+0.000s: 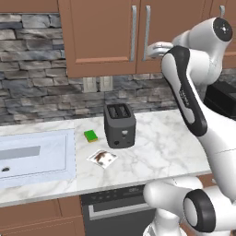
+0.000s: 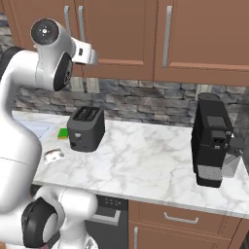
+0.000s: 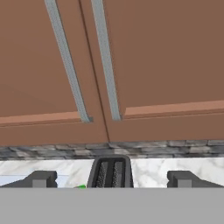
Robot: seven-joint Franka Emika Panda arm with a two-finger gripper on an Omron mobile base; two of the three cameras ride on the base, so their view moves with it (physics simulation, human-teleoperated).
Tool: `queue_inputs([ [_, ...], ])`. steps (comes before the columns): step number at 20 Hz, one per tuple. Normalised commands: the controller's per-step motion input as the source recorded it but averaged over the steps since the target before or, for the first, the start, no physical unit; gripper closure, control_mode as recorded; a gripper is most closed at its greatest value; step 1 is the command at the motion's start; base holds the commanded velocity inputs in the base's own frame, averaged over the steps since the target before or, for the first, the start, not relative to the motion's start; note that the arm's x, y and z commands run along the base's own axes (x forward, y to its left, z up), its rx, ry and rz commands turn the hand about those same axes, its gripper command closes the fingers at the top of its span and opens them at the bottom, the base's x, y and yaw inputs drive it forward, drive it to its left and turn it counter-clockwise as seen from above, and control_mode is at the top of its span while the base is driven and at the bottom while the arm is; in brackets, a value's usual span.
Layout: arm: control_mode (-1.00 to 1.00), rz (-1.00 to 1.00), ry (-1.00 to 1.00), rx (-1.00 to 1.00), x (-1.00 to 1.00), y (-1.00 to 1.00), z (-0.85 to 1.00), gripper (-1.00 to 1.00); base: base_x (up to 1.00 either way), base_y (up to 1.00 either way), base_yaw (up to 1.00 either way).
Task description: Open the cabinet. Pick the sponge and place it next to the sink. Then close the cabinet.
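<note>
Both doors of the cabinet [image 1: 110, 32] are shut, and your sponge is in plain view on the counter, just left of the toaster; gripper [image 3: 111, 179] faces its handles [image 3: 105, 61] with jaws wide, holding nothing; sink [image 1: 37, 156] lies below, left of the toaster [image 1: 120, 125].

This is a kitchen. Brown wall cabinets [image 1: 115, 37] with bar handles hang over a grey stone backsplash [image 1: 37, 92], above a marble counter [image 1: 156, 147]. A sink [image 1: 34, 159] is set into the counter, with a black toaster [image 1: 119, 125], a sponge [image 1: 91, 136] and a coffee machine [image 2: 210, 141] on top. Base cabinets [image 2: 185, 223] and a dishwasher [image 1: 115, 207] sit below.
</note>
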Motion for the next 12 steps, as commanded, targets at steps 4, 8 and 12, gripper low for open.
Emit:
queue_inputs([
  [4, -1.0, 0.0, 0.0, 0.0, 0.3, 0.0, 0.0, -1.0, 0.0, 0.0, 0.0],
  [8, -1.0, 0.0, 0.0, 0.0, 0.39, 0.0, 0.0, -1.0, 0.0, 0.0, 0.0],
  [12, -1.0, 0.0, 0.0, 0.0, 0.39, 0.0, 0.0, -1.0, 0.0, 0.0, 0.0],
])
